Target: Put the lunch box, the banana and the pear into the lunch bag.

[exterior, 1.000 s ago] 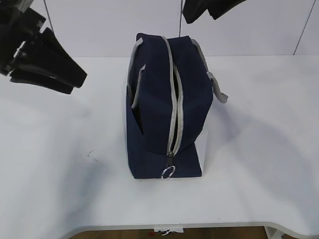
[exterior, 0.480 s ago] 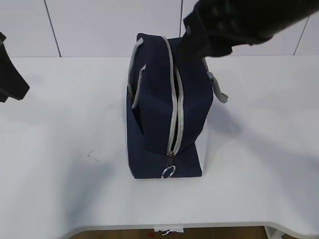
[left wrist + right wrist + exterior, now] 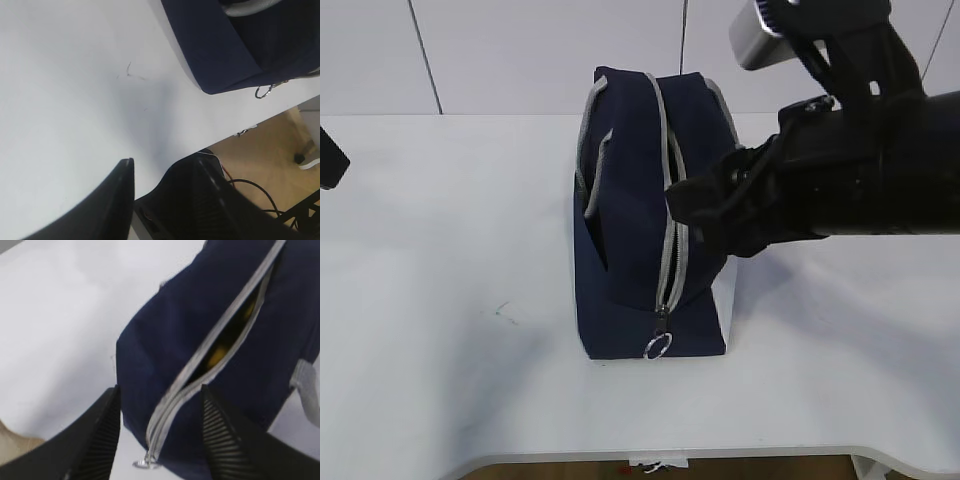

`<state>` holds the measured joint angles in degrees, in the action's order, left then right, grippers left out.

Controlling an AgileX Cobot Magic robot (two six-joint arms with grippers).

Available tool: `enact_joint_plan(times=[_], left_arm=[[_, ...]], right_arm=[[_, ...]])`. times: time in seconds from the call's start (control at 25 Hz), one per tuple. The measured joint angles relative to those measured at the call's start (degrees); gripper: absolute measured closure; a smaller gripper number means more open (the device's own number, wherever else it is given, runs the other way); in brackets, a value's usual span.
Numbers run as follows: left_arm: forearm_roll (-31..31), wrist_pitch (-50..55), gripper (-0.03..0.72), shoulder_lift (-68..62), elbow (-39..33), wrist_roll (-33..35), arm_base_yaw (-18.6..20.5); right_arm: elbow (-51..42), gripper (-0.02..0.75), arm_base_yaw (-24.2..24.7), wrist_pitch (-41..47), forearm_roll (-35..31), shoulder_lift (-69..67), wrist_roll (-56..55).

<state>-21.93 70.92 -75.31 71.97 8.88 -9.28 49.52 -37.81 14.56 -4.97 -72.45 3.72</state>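
Lunch bag: the navy lunch bag [image 3: 640,210] stood upright near the middle of the white table [image 3: 440,300], its grey zipper [image 3: 672,250] running along the top toward the camera, the ring pull [image 3: 658,347] hanging at the near end.
Zipper state: partly parted; the right wrist view showed a narrow slit along the top.
Inside the bag: through that slit something yellow [image 3: 227,342] showed, but too little of it to say whether it was the banana or the pear; the lunch box could not be made out.
Right gripper: the right gripper [image 3: 160,430] hovered just above the zipper line with its fingers [image 3: 222,440] spread apart and nothing between them; in the exterior view its tips showed in front of the bag, at the zipper.
Right arm: it covered the bag's right side and right handle in the exterior view.
Left gripper: the left gripper [image 3: 160,185] was off over the table's near edge, well apart from the bag, fingers apart and empty; in the exterior view only a dark sliver showed at the left edge.
Table mark: a faint scratch [image 3: 129,72] lay left of the bag.
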Motion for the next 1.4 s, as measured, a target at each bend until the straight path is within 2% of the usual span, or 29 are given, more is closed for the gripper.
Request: enact_joint_plan(times=[0.2, 0.28, 0.52, 0.76, 1.0, 1.2, 1.4], left_arm=[[0.0, 0.08, 0.391, 0.12, 0.0, 0.0, 0.0], [-0.1, 0.08, 0.391, 0.12, 0.0, -0.12, 0.0], [-0.1, 0.08, 0.391, 0.12, 0.0, -0.2, 0.0], [-0.22, 0.08, 0.391, 0.12, 0.0, -0.2, 0.0], [-0.22, 0.08, 0.391, 0.12, 0.0, -0.2, 0.0], [-0.22, 0.08, 0.391, 0.12, 0.0, -0.2, 0.0], [-0.22, 0.08, 0.391, 0.12, 0.0, -0.2, 0.0]], right_arm=[[-0.43, 0.349, 0.0, -5.6, 0.08, -2.97, 0.09], [-2.39, 0.349, -0.09, -10.41, -0.57, -3.54, 0.09], [-13.71, 0.349, -0.09, -30.2, -1.06, -3.68, 0.09], [-23.74, 0.35, -0.09, -42.36, 0.57, -4.45, -0.86], [-27.86, 0.349, -0.09, -46.32, 2.33, -8.74, -6.51], [-28.06, 0.35, -0.09, -46.68, 10.54, -12.06, -12.15], [-28.94, 0.35, -0.09, -48.0, 15.4, -13.19, -16.11]])
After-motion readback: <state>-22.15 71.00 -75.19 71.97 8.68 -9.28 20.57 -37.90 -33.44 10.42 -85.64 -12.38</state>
